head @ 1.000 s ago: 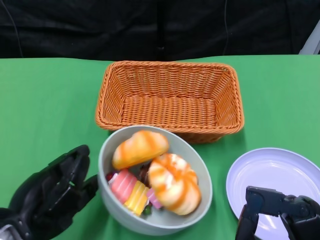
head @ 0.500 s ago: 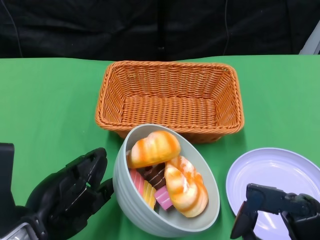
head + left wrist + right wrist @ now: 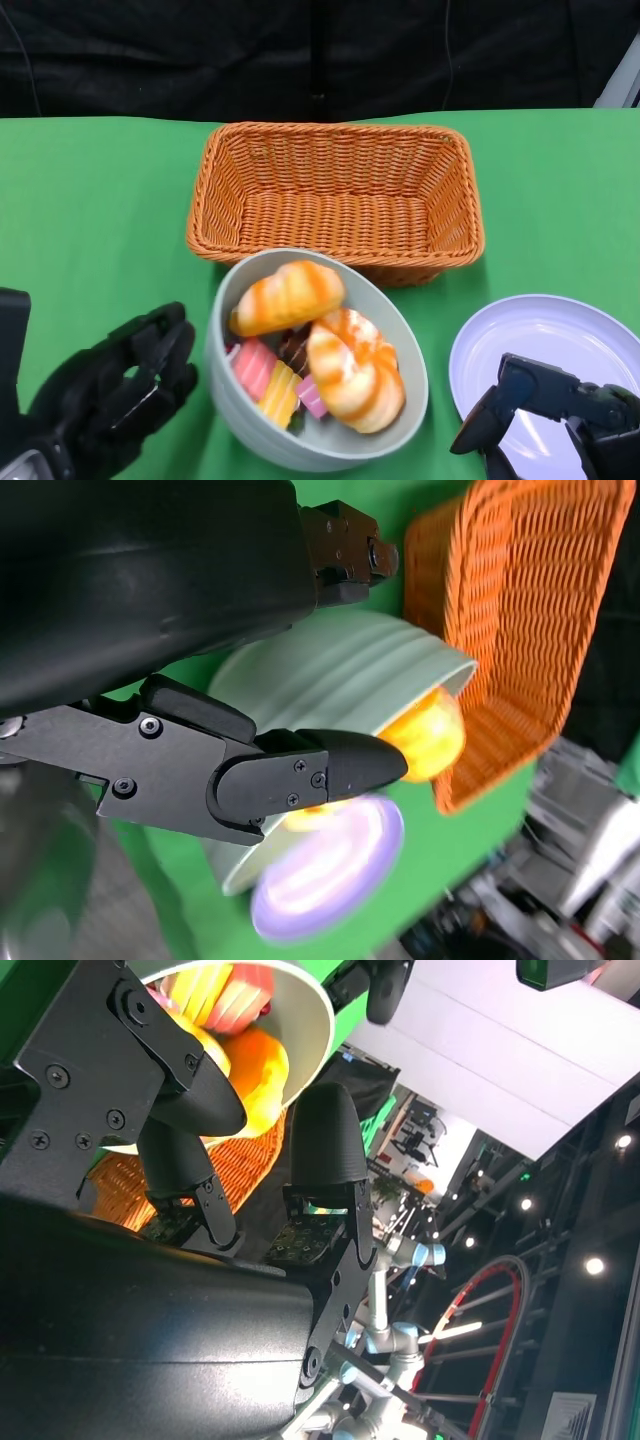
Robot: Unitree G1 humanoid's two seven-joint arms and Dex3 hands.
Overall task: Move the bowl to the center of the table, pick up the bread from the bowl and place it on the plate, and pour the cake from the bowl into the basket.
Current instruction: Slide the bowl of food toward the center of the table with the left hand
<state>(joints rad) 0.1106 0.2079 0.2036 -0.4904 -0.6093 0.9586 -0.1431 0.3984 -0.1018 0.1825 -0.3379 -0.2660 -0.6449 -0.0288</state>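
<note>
The grey-green bowl [image 3: 222, 385] sits in front of the orange basket [image 3: 335, 130], near the table's middle. It holds two orange-glazed bread rolls [image 3: 288, 296] [image 3: 355, 368] and pink, yellow and brown cake pieces [image 3: 265, 375]. My left hand [image 3: 110, 400] lies open just left of the bowl's wall, holding nothing. The left wrist view shows a finger [image 3: 330, 770] across the bowl's side [image 3: 340, 670]; contact is unclear. My right hand [image 3: 545, 420] hangs open over the near edge of the lavender plate [image 3: 545, 340]. The bowl [image 3: 300, 1020] and bread [image 3: 255, 1070] lie beyond its fingers [image 3: 325, 1145].
The basket is empty and almost touches the bowl's far rim. Green cloth covers the table, with a black backdrop behind it. The plate is bare and lies right of the bowl.
Half a second ago the bowl was tipped up and pushed right. It now sits flatter and slightly further left. My left hand has drawn back to the left. The right hand barely moved.
</note>
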